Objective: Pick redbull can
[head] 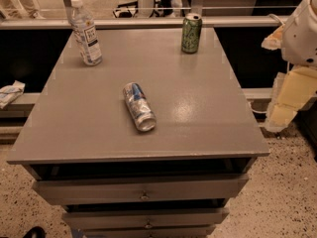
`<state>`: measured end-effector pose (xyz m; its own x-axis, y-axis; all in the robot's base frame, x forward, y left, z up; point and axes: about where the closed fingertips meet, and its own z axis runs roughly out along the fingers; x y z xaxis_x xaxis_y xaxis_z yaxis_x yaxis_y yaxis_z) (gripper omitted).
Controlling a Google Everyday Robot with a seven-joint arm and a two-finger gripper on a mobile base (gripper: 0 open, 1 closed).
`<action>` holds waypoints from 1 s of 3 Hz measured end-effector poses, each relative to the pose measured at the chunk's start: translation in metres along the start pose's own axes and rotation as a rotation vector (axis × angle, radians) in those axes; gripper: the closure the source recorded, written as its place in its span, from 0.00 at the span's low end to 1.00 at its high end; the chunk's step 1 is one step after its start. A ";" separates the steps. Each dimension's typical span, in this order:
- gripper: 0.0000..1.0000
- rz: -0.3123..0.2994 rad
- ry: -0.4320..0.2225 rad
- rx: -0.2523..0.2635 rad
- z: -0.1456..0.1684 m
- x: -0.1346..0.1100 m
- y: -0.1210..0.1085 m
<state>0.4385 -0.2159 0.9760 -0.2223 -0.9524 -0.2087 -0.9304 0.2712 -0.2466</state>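
risk: redbull can [139, 106] lies on its side mid-desk [198, 108]; slim smooth metal cylinder, may roll or slip if pinched off-axis | pincer [285, 108]: beyond the right edge, well apart from it, fully open | desk: flat, grey, glossy | far right: upright green can [191, 32]

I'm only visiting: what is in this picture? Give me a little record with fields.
surface: grey cabinet top, with drawers below
redbull can: lying on its side, near the middle
green can: upright, back right
water bottle: upright, back left
gripper: beyond the right edge, touching nothing
task state: redbull can not yet picked
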 end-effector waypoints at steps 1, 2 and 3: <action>0.00 0.008 -0.010 0.009 0.002 -0.005 0.000; 0.00 0.048 -0.034 -0.030 0.042 -0.033 -0.007; 0.00 0.177 -0.083 -0.096 0.092 -0.064 -0.021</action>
<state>0.4990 -0.1484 0.9079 -0.3639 -0.8750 -0.3193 -0.9031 0.4153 -0.1088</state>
